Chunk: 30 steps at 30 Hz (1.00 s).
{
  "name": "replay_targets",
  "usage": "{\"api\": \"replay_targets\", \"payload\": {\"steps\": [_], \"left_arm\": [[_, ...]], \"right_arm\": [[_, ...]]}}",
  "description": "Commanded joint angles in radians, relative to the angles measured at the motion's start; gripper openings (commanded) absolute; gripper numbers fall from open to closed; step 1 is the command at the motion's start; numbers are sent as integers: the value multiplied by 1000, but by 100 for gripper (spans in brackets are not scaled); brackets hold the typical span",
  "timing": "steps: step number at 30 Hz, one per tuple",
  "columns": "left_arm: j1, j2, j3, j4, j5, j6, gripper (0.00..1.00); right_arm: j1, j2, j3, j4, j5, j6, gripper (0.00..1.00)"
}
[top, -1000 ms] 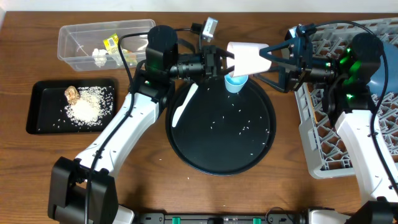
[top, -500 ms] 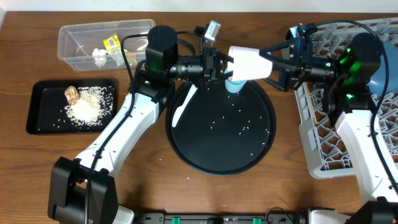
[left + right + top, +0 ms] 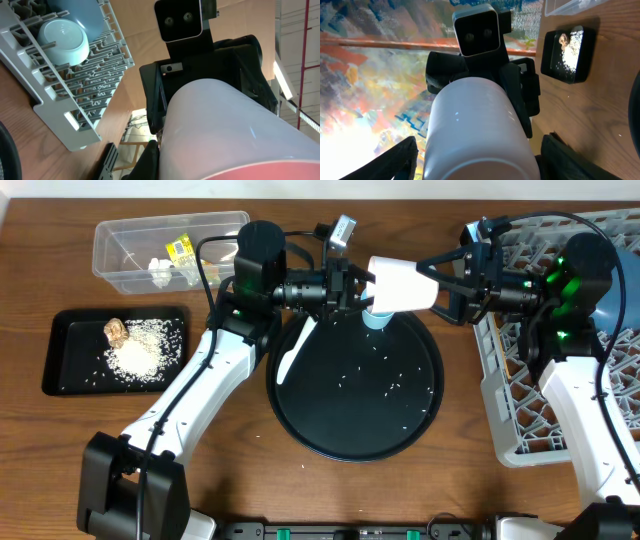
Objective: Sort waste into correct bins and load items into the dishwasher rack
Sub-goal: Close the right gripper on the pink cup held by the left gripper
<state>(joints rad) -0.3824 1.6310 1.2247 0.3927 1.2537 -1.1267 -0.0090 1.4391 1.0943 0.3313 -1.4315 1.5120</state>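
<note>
Overhead camera straight down on the whole table [image 3: 60,480], left wrist camera tight against the pink cup [image 3: 225,135], facing the rack [image 3: 75,75] at upper left, right wrist camera equally close, facing oppositely, black tray [image 3: 545,55] at upper right, cup shared by all views

There were two grippers, the left gripper [image 3: 360,283] and the right gripper [image 3: 430,282]. Two cups: one pink cup [image 3: 402,283] between the grippers, one blue cup [image 3: 376,317] just below them. Two bowls behind the right gripper, one dark-blue bowl [image 3: 622,285] and one white bowl [image 3: 63,37], sat in the one rack [image 3: 500,400]. There was one round tray [image 3: 330,430], one black tray [image 3: 70,375] and one tub [image 3: 215,225]. One wrapper [image 3: 178,248], at least two tissues, one lump [image 3: 115,331]; the rice [image 3: 145,350] grains were too many to count.
</note>
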Motion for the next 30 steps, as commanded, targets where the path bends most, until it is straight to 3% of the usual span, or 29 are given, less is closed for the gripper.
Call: {"api": "replay_targets", "payload": {"steps": [1, 21, 30], "left_arm": [[0, 7, 17, 6, 18, -5, 6], [0, 7, 17, 6, -15, -5, 7], [0, 7, 17, 6, -28, -5, 7]], "right_arm": [[-10, 3, 2, 2, -2, -17, 74], [-3, 3, 2, 2, -32, -10, 73], [-2, 3, 2, 2, -33, -10, 68]]}}
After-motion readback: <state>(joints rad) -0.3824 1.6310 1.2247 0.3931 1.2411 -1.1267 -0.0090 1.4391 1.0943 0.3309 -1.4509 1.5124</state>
